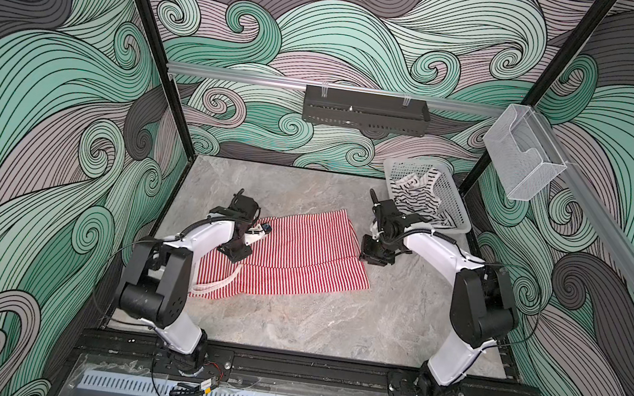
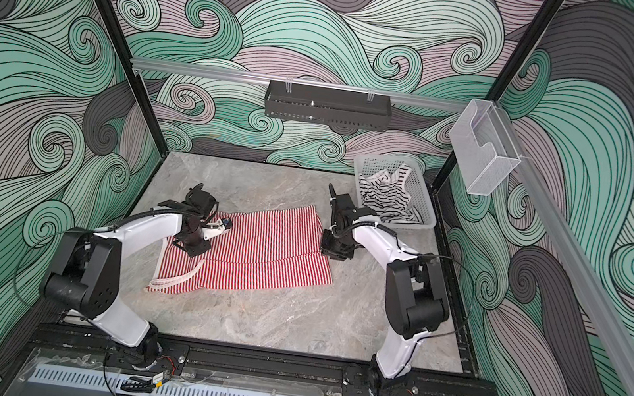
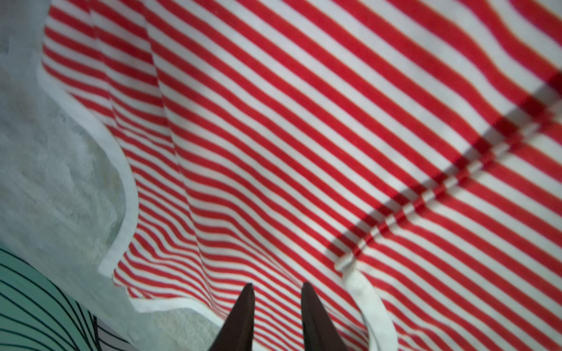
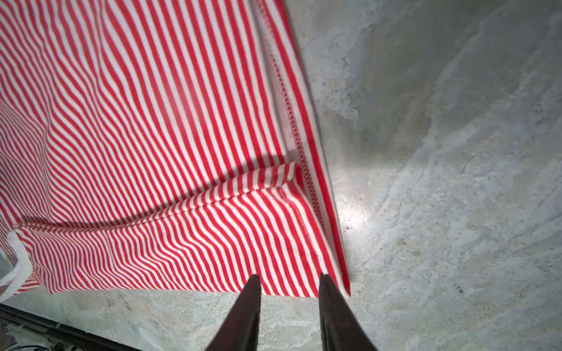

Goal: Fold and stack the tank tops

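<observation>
A grey marbled tabletop (image 1: 331, 326) is enclosed by walls (image 1: 30, 86) printed with green and mauve swirls. The red-and-white tank top (image 1: 299, 255) is laid flat near the table's centre, partly folded, its white straps toward 8 o'clock. The black-striped tank top (image 1: 416, 208) is heaped in a white basket (image 1: 453, 208) at 1 o'clock. The left gripper (image 3: 276, 285) is held over the garment's 9 o'clock end, the right gripper (image 4: 290, 276) at its 3 o'clock hem. Both are seen spread, with nothing pinched.

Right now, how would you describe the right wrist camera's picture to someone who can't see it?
A red-and-white striped tank top lies partly folded on a grey marbled table, one flap doubled over. The right gripper hovers at its hem corner, jaws apart, holding nothing.
</observation>
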